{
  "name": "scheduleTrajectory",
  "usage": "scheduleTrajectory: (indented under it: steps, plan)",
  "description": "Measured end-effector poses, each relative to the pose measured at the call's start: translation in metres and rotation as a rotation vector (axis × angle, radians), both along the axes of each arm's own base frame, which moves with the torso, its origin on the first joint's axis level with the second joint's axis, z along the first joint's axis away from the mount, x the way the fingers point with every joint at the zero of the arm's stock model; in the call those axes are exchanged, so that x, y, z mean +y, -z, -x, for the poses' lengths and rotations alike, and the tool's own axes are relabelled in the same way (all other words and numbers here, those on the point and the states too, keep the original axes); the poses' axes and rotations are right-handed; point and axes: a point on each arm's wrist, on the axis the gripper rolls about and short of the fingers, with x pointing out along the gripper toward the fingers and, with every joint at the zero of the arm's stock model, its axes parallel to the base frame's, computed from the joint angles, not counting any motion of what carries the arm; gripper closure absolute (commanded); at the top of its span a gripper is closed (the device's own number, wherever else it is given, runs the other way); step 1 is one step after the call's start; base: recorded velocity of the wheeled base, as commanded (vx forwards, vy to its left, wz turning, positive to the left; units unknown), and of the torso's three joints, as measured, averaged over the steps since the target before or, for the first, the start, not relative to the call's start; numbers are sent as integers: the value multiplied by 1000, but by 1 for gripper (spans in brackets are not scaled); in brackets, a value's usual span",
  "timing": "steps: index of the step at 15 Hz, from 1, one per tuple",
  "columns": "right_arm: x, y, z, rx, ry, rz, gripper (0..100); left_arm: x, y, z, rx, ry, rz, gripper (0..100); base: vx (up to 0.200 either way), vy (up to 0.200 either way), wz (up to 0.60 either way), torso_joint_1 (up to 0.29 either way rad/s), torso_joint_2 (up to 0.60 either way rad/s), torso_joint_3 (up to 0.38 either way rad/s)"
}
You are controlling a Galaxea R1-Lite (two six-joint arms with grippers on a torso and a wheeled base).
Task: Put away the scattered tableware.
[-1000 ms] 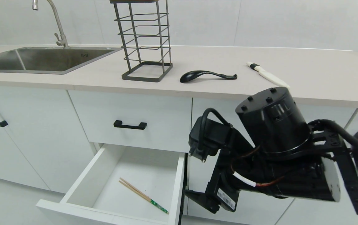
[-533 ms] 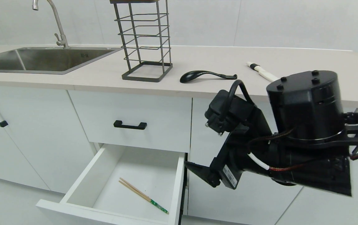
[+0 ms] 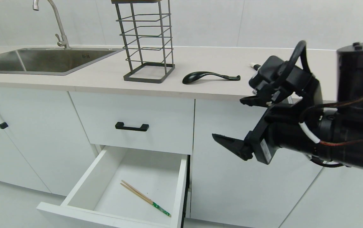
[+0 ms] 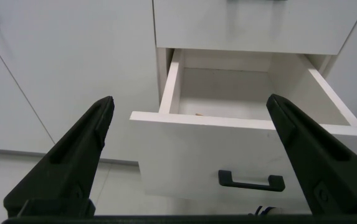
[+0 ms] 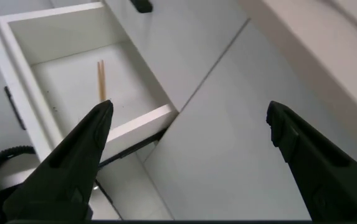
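While its fingers stand wide apart with nothing between them, my right gripper (image 3: 237, 123) hangs in front of a white cabinet door, just under the countertop's (image 3: 200, 60) front edge and up to the right of the open drawer (image 3: 178, 190). My left gripper (image 4: 190, 102) is parted and empty too, facing that drawer's handled front. Inside the drawer, a pair of wooden chopsticks (image 3: 143, 198) with green tips lies flat on the bottom, toward the front right corner. Up on the countertop, a black spoon (image 3: 211, 76) rests near the front edge, its bowl toward the wire rack (image 3: 146, 41) standing to its left. To the spoon's right, a white utensil (image 3: 253, 65) shows behind my right wrist, mostly hidden. A steel sink (image 3: 42, 60) with its faucet (image 3: 56, 23) takes up the countertop's left end.
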Motion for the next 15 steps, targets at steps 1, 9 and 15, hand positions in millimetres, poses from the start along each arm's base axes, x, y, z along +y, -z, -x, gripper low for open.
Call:
scheduleTrajectory:
  steps: [1,9,15]
  plan:
    - [-6,-6,0,-30,12,-19,0,0,0,0,0,0,0,0,0,0,0,0,0,0]
    - [-17,-19,-4,-289,52,-253,0,0,0,0,0,0,0,0,0,0,0,0,0,0]
    - [-22,-11,-3,-222,96,-168,0,0,0,0,0,0,0,0,0,0,0,41,-122,-87]
